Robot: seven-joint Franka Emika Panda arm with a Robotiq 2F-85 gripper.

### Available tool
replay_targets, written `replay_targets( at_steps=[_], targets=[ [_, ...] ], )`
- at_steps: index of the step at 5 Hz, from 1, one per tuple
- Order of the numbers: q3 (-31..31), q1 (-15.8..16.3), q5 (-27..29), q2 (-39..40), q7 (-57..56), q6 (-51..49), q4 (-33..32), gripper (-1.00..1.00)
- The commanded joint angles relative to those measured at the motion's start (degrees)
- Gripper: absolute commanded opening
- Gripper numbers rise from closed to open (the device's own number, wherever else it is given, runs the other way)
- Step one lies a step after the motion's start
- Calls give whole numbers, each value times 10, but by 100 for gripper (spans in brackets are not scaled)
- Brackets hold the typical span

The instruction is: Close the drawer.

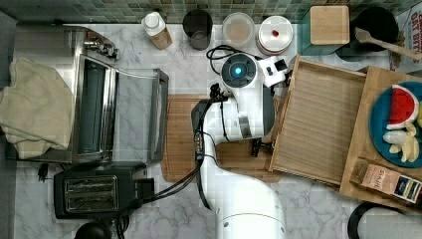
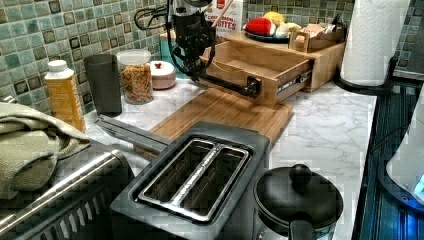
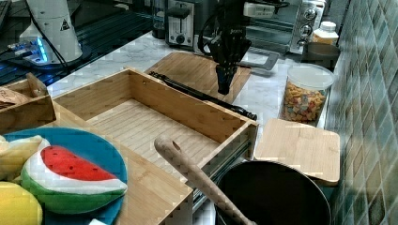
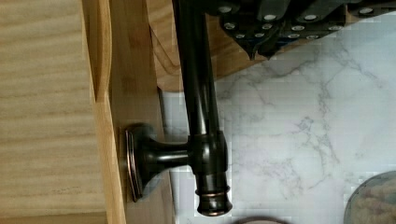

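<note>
The drawer (image 1: 318,119) is a wide light-wood tray, pulled far out of the wooden cabinet (image 1: 378,84) and empty inside. A dark metal bar handle (image 3: 202,96) runs along its front wall. My gripper (image 3: 224,88) hangs pointing down just outside that front wall, close beside the handle, over the cutting board. Its fingers look shut with nothing in them. In the wrist view the handle (image 4: 201,116) and one of its posts lie right next to my gripper (image 4: 261,46). The left view has the gripper (image 2: 192,69) at the drawer's (image 2: 250,70) front, near the far end of the handle.
A darker cutting board (image 1: 181,144) lies under the arm, in front of the drawer. A toaster (image 1: 94,191) and a toaster oven (image 1: 94,114) stand at the top view's left. Jars (image 1: 238,30) line the tiled back wall. A blue plate of toy fruit (image 1: 398,119) sits on the cabinet.
</note>
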Motion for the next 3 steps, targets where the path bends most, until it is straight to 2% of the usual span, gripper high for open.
replay_targets(
  at_steps=[1,2,3],
  targets=[
    [-15,-50,-2,-22,-73,18,-51,-100],
    [-18,-62,1,-17,-106,20,-50,-100],
    [-47,-52,-32,-5,-86,-9,-31,-100]
  ],
)
